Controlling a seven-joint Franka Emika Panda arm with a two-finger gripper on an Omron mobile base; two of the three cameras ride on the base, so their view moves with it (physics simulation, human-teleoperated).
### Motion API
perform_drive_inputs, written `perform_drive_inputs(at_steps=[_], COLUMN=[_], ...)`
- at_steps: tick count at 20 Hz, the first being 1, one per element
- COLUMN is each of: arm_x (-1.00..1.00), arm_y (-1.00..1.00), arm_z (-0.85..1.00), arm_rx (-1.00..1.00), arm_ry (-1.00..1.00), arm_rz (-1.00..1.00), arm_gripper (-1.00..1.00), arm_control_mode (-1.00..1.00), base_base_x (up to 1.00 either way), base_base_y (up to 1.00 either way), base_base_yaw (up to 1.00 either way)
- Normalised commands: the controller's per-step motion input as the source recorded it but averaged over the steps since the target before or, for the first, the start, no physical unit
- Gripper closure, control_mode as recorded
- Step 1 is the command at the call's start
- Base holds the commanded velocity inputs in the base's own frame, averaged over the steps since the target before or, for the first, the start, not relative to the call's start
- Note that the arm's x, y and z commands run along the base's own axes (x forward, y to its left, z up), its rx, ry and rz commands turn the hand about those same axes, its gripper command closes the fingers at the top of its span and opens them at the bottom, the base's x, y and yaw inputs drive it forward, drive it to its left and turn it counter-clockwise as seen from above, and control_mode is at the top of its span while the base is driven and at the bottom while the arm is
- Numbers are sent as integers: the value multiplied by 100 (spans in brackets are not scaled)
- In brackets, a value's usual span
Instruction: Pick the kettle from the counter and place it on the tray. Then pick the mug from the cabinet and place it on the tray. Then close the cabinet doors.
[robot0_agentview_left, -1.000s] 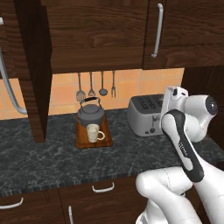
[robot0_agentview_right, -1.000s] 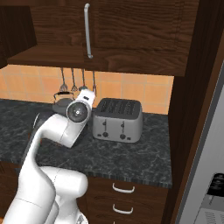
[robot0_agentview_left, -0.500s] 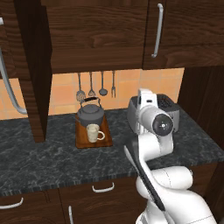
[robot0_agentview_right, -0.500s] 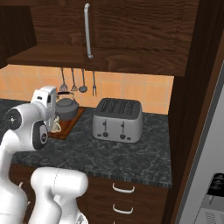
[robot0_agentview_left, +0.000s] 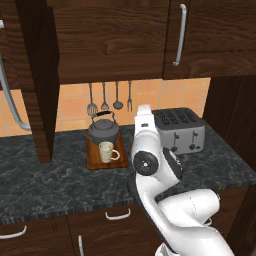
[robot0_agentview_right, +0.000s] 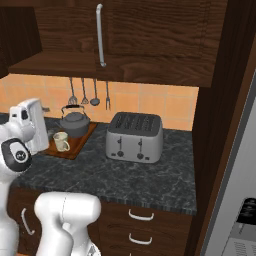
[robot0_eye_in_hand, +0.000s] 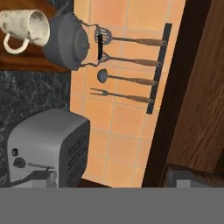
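The dark-grey kettle (robot0_agentview_left: 103, 131) and the cream mug (robot0_agentview_left: 106, 151) both stand on the reddish-brown tray (robot0_agentview_left: 95, 160) on the counter (robot0_agentview_left: 50, 180). They also show in the right base view: kettle (robot0_agentview_right: 74, 122), mug (robot0_agentview_right: 61, 141), tray (robot0_agentview_right: 76, 145). My gripper (robot0_agentview_left: 145, 118) hovers above the counter just right of the tray, between it and the toaster. In the hand view its fingertips (robot0_eye_in_hand: 43, 177) stand wide apart with nothing between them, and the kettle (robot0_eye_in_hand: 65, 41) and mug (robot0_eye_in_hand: 26, 27) lie in the upper left. One dark-brown cabinet door (robot0_agentview_left: 37, 80) stands open.
A boxy silver toaster (robot0_agentview_left: 180, 131) stands right of my arm. Utensils (robot0_agentview_left: 105, 97) hang on the orange tiled wall behind the kettle. A second door's silver bar handle (robot0_agentview_left: 11, 102) juts in at far left. A closed wall-cabinet door with a bar handle (robot0_agentview_left: 179, 35) is upper right.
My arm has swung left, from the toaster's right side to just right of the tray. Kettle, mug and tray have stayed put.
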Motion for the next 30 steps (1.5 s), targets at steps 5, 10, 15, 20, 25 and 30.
perform_drive_inputs(at_steps=[5, 10, 15, 20, 25, 30], arm_x=[-36, -25, -3, 0, 1, 4], arm_y=[64, 87, 100, 93, 74, 62], arm_z=[7, 17, 8, 0, 0, 0], arm_rx=[-44, -39, -33, -24, -16, -13], arm_ry=[-2, 0, -3, -7, -11, -8], arm_rz=[-32, -28, -18, -13, -12, -11], arm_gripper=[-100, -100, -100, -100, -100, -100], arm_control_mode=[-100, -100, -100, -100, -100, -100], base_base_x=[0, 0, 0, 0, 0, 0], base_base_y=[0, 0, 0, 0, 0, 0], base_base_yaw=[0, 0, 0, 0, 0, 0])
